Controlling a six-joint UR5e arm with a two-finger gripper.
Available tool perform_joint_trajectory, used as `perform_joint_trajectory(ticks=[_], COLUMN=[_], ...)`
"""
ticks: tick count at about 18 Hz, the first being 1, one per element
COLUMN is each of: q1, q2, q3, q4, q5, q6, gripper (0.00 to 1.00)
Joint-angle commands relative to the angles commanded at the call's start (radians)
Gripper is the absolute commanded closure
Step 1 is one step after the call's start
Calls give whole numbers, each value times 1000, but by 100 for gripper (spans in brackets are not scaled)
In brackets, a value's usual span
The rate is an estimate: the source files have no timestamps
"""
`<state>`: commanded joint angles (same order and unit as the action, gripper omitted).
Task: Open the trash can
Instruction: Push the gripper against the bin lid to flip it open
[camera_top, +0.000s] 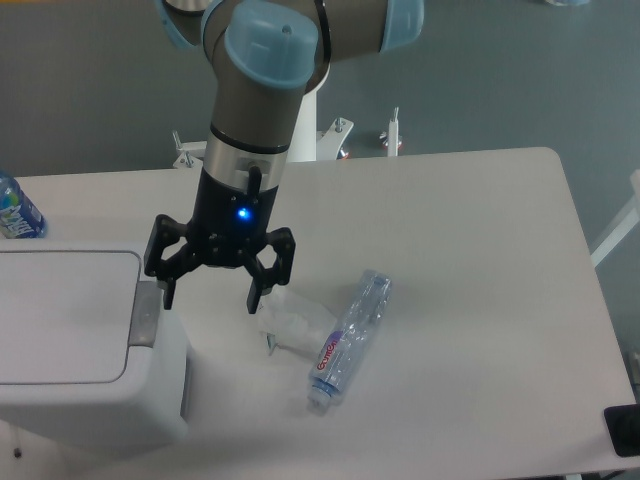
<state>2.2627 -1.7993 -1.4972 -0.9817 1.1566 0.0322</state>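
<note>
Camera view: black two-finger tool (211, 301) hangs with fingers spread wide, gripping nothing, just right of the large boxy white plastic trash can (85, 345) at the table's (480, 260) front-left corner. Lid flat and closed; left fingertip sits near the grey push tab (147, 313), contact unclear. Crumpled clear plastic wrapper (292, 322) and clear plastic bottle (346, 339) lie right of the tool. Blue-labelled bottle (14, 208) at far left edge.

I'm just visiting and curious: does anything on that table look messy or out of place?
Yes. A clear plastic bottle lies on its side on the table, with a crumpled bit of clear plastic beside it, like litter. The trash can has its lid shut. The open gripper holds nothing.
</note>
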Motion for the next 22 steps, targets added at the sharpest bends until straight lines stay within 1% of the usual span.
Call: perform_joint_trajectory(ticks=[5,22], q1=[-11,-11], q2=[-9,-11], q3=[-2,-2], q4=[5,5], q5=[3,6], q6=[0,0], gripper=[0,0])
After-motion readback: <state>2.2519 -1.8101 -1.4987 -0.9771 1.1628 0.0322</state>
